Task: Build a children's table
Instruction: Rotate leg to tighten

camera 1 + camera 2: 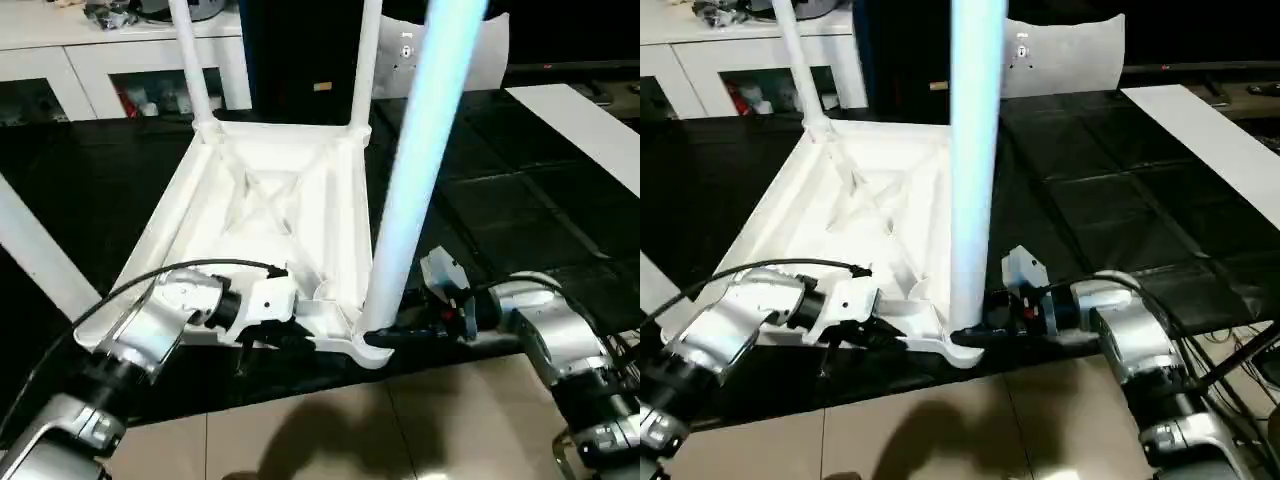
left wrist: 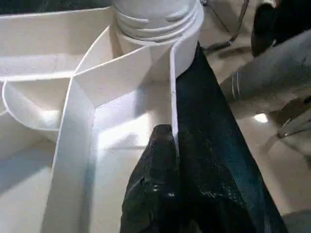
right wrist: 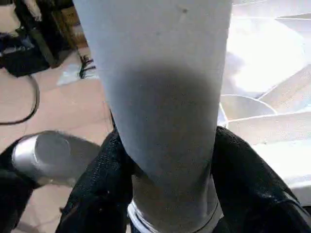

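At the near edge of the black-covered work surface [image 1: 520,200], the children's table [image 1: 270,200] lay upside down, its ribbed underside facing up and its near rim lying just inside the surface's edge. The left gripper [image 1: 283,335] came in from the robot's left and was pinched on the near side wall of the tabletop, one black finger [image 2: 150,184] inside the rim and the other [image 2: 214,160] outside it, the thin white wall squeezed between them close to the corner socket. The right gripper [image 1: 385,338] reached in from the robot's right at the near right corner; in the right wrist view its two black fingers [image 3: 97,184] sat on either side of the base of the near leg [image 1: 420,170], closed around it just above the threaded end. That leg stood upright in the near right corner socket [image 1: 365,340], rising out of the top of the head views. Behind the grippers, the diagonal ribs crossed in the middle of the underside. Farther back, two more legs stood upright in the far corner sockets, the far left leg [image 1: 192,60] and the far right leg [image 1: 365,60]. Another white leg [image 1: 35,250] stood upright in the near left corner socket. Beyond the work surface stood a white cabinet [image 1: 110,60] with glass doors, and a white board [image 1: 590,130] lay at the far right.
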Tool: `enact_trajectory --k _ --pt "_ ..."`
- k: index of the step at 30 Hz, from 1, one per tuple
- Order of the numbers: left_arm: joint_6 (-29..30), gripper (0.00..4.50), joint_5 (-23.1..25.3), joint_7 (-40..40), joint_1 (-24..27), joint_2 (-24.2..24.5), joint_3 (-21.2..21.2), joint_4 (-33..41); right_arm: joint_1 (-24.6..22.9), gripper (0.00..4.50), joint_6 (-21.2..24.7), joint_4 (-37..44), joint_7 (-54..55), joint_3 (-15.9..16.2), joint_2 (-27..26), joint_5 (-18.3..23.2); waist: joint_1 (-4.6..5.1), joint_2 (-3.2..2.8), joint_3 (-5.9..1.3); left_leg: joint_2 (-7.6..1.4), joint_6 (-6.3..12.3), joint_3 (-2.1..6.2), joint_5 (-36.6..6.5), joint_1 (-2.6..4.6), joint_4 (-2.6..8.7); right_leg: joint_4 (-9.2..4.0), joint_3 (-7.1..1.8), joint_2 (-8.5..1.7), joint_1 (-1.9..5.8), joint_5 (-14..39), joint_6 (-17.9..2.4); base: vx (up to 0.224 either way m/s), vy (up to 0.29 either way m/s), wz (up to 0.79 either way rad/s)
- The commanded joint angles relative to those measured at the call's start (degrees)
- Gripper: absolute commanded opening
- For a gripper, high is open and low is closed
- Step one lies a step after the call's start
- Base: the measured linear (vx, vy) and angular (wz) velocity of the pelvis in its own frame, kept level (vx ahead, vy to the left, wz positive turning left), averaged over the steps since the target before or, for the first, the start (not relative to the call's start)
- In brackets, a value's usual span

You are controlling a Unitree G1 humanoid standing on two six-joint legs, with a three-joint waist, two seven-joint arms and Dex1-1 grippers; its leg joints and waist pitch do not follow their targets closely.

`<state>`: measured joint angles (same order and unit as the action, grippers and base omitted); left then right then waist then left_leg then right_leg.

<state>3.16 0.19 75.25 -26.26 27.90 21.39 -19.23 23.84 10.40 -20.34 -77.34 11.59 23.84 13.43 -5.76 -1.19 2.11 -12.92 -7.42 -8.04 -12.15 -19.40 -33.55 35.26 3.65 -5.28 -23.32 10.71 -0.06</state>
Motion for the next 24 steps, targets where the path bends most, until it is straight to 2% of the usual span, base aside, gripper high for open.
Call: enact_trajectory --k 1,3,4,5,6,7,8,11,12,13,14,15,17,18,20,21,24 --pt "3.4 0.00 -0.9 -1.4 0.7 -2.3 1.6 3.8 -0.1 1.98 3.4 -0.3 9.4 -1.2 -2.9 -1.2 0.38 0.42 -3.09 0.62 3.10 -1.70 -5.9 -0.96 3.84 -3.35 -1.72 -1.46 3.71 6.0 -14.3 0.000 0.000 0.00" --pt "7.5 0.00 -0.7 -6.9 0.7 -4.9 0.4 4.9 0.9 1.98 6.4 -1.6 18.7 -2.5 -6.9 -2.7 1.38 0.49 -2.71 0.81 1.23 -1.58 -9.5 -1.02 4.31 -4.18 -1.69 -1.56 3.82 14.5 -11.6 0.000 0.000 0.00" --pt "9.5 0.00 -0.4 -10.0 0.5 -6.9 -0.1 5.2 1.7 1.98 7.9 -2.6 23.2 -3.3 -9.1 -3.3 1.65 0.48 -2.55 0.86 0.83 -1.55 -10.4 -1.04 4.40 -4.39 -1.69 -1.53 3.68 16.5 -10.9 0.000 0.000 0.00" --pt "9.6 0.00 -0.4 -10.1 0.5 -7.0 -0.2 5.3 1.7 1.98 8.0 -2.6 23.4 -3.3 -9.2 -3.3 2.27 0.48 -2.52 0.97 0.11 -1.41 -11.4 -1.02 4.53 -4.72 -1.57 -1.58 3.65 19.9 -9.7 0.000 0.000 0.00" --pt "11.6 0.00 0.2 -12.5 0.4 -8.5 -0.5 5.7 2.3 1.98 9.2 -3.2 26.9 -3.8 -10.9 -3.6 2.83 0.49 -2.62 0.99 -0.09 -1.28 -11.5 -1.09 4.54 -4.82 -1.54 -1.57 3.66 20.9 -9.1 0.000 0.000 0.00" --pt "14.2 0.00 1.3 -14.9 0.1 -9.7 -0.6 6.1 2.9 1.98 9.9 -4.0 29.9 -4.3 -12.5 -4.0 2.83 0.49 -2.62 0.99 -0.09 -1.28 -11.5 -1.09 4.54 -4.82 -1.54 -1.57 3.66 20.9 -9.1 0.000 0.000 0.00" --pt "16.5 0.00 2.4 -17.9 -0.4 -11.5 -0.8 6.2 3.7 1.98 10.9 -5.0 33.8 -4.9 -14.5 -4.4 3.72 0.50 -2.60 0.98 -0.06 -1.28 -11.5 -1.18 4.48 -4.84 -1.59 -1.47 3.54 20.3 -9.1 0.000 0.000 0.00" --pt "20.2 0.00 3.5 -23.0 -1.5 -15.1 -1.3 6.0 5.6 1.98 11.9 -7.7 42.2 -6.3 -18.7 -5.4 4.37 0.53 -2.71 1.25 0.31 -1.38 -10.7 -1.11 4.23 -5.06 -1.60 -1.39 3.32 19.7 -9.5 0.000 0.000 0.00" --pt "20.5 0.00 5.2 -27.7 -2.8 -17.8 -1.6 4.3 6.7 1.98 8.3 -10.3 45.8 -7.0 -21.2 -5.8 4.55 0.47 -2.81 1.20 0.56 -1.42 -10.5 -1.11 4.16 -5.02 -1.62 -1.36 3.18 18.5 -9.8 0.000 0.000 0.00" --pt "20.5 0.00 5.2 -27.9 -2.9 -17.8 -1.6 4.3 6.7 1.98 8.2 -10.4 45.9 -7.0 -21.3 -5.8 4.59 0.40 -2.85 1.15 0.61 -1.48 -10.5 -1.00 4.08 -5.03 -1.66 -1.39 3.06 17.8 -10.2 0.000 0.000 0.00" --pt "20.6 0.00 6.1 -29.9 -3.4 -18.9 -1.6 3.6 7.1 2.33 7.1 -11.3 47.0 -7.6 -22.4 -5.7 4.51 0.56 -2.96 1.17 1.13 -1.52 -9.8 -1.08 4.01 -4.89 -1.66 -1.35 3.24 15.7 -10.9 0.000 0.000 0.00" --pt "20.6 0.00 6.6 -30.9 -3.6 -19.4 -1.5 3.4 7.3 2.53 6.9 -11.5 47.6 -8.0 -22.9 -5.8 4.36 0.40 -3.07 1.14 1.55 -1.49 -8.7 -1.14 3.98 -4.68 -1.64 -1.31 3.36 13.3 -11.5 0.000 0.000 0.00" --pt "20.8 0.00 8.0 -32.9 -3.8 -20.2 -1.1 3.2 7.1 2.67 6.9 -11.3 48.8 -9.3 -23.8 -5.4 4.28 0.36 -3.18 1.06 2.06 -1.49 -7.3 -1.16 3.94 -4.44 -1.64 -1.20 3.49 10.2 -12.1 0.000 0.000 0.00" --pt "20.7 0.00 8.2 -32.9 -3.6 -19.9 -1.0 3.4 6.8 2.80 6.9 -10.9 48.6 -9.3 -23.6 -5.5 4.03 0.35 -3.29 1.09 2.70 -1.50 -5.3 -1.24 3.81 -4.01 -1.63 -1.17 3.70 6.3 -13.0 0.000 0.000 0.00" --pt "20.6 0.00 8.6 -32.8 -3.2 -19.3 -1.0 3.8 6.3 2.94 7.1 -10.2 48.1 -9.8 -23.1 -5.3 3.84 0.33 -3.24 1.10 3.00 -1.56 -4.9 -1.17 3.78 -3.92 -1.61 -1.20 3.75 4.9 -13.6 0.000 0.000 0.00" --pt "20.5 0.00 8.7 -32.7 -2.9 -18.8 -1.1 3.9 5.9 3.13 7.0 -9.6 47.4 -10.0 -22.5 -5.1 3.72 0.35 -3.20 1.08 3.17 -1.61 -5.3 -1.11 3.80 -3.96 -1.64 -1.23 3.76 5.1 -13.7 0.000 0.000 0.00" --pt "19.0 0.00 8.7 -32.2 -2.5 -17.3 -1.5 3.3 5.0 3.26 5.5 -8.4 43.8 -10.0 -19.8 -4.5 3.40 0.22 -3.12 1.03 3.20 -1.68 -6.9 -0.94 3.87 -4.23 -1.65 -1.28 3.72 6.7 -13.5 0.000 0.000 0.00"
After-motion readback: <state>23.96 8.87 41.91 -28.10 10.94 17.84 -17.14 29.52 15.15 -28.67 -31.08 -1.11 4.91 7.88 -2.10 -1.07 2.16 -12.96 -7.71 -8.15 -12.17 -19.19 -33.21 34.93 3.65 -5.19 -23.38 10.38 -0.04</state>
